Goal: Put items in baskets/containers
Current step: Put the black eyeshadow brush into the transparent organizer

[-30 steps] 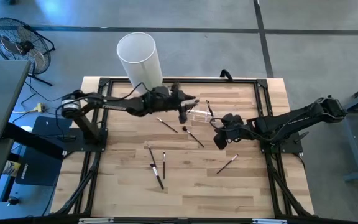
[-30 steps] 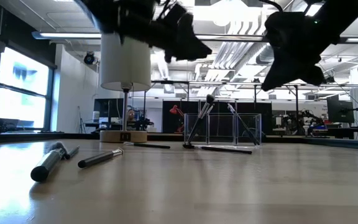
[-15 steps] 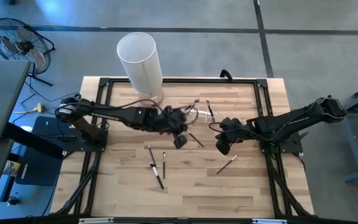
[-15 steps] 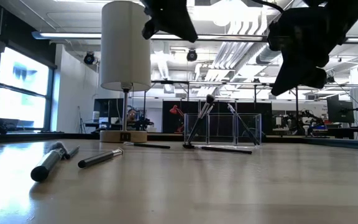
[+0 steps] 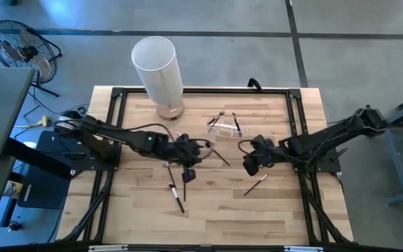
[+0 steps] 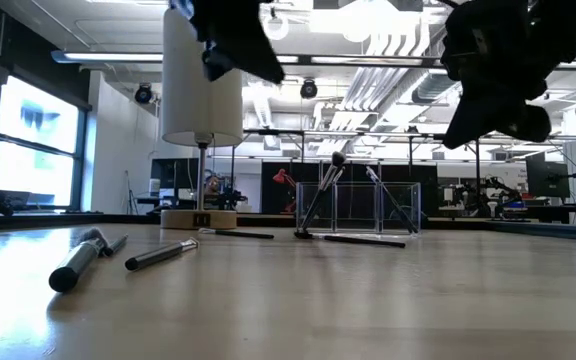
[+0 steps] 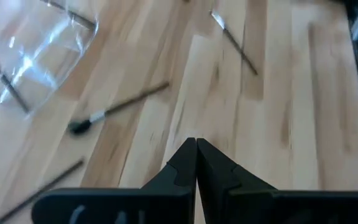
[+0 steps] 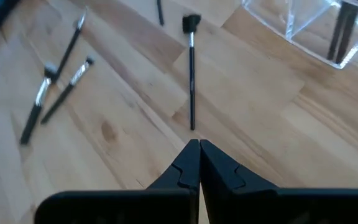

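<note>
While both arms are hovering over the wooden table [image 5: 285, 203], neither is carrying anything: the left gripper [image 7: 196, 144] is showing its jaws pressed together and empty above the table's middle, and the right gripper [image 8: 199, 145] is likewise clenched on nothing, poised just short of a loose brush [image 8: 191, 74] lying between it and the holder. Loose brushes [image 5: 177, 189] are lying scattered across the boards, about 3 in a cluster near the left gripper, 1 more [image 5: 255, 185] lying by the right arm, others nearer the holder. For a clean pick, each gripper is probably needing to part its jaws first, line them across a handle instead of along it, and descend until the tips are nearly brushing the wood, since such thin sticks are likely rolling away from a skewed pinch. Standing toward the far side of the table, the clear plastic holder [image 5: 226, 127] is already keeping at least 2 brushes leaning inside it. Beside it, the tall white cylinder [image 5: 157, 66] on its wooden base is playing no part.
</note>
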Tool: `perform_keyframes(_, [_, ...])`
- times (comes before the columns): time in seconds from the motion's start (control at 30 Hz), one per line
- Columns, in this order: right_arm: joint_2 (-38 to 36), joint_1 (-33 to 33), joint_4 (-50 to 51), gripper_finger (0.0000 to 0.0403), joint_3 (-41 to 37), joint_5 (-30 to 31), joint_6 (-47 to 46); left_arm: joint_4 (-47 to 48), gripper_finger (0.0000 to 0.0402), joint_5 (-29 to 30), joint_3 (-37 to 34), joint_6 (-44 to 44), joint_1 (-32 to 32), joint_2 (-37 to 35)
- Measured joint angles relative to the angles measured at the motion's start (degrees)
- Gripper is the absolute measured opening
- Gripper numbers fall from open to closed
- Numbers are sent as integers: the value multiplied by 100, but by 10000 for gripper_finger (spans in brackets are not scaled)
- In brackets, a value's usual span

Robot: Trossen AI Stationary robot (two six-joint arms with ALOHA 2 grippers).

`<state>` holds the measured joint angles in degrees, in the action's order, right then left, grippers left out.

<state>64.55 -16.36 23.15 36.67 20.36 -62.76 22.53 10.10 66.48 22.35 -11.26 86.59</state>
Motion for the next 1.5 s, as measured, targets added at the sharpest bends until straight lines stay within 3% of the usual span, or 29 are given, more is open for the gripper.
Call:
perform_keyframes(0.13, [5, -338, -97, 0, 0, 362, -786, -754, 1, -80, -1128, -34, 0, -782])
perform_keyframes(0.33, [478, -651, -150, 0, 352, 653, -1773, -737, 0, 14, -2542, -136, 4, -2554])
perform_keyframes(0.6, [1878, -681, 2426, 0, 2077, -7, -3266, -533, 0, 186, -3389, -452, 0, -4271])
perform_keyframes(0.77, [2282, -693, 3446, 3, 2468, -808, -4654, -377, 0, 245, -3435, -880, 1, -4692])
perform_keyframes(1.1, [2293, -609, 3508, 57, 1795, -2210, -5925, 127, 0, 219, -3427, -1162, 2, -4802])
perform_keyframes(1.5, [2293, -119, 3746, 151, 1229, -2522, -6194, 345, 0, 241, -3429, -1204, 2, -4796])
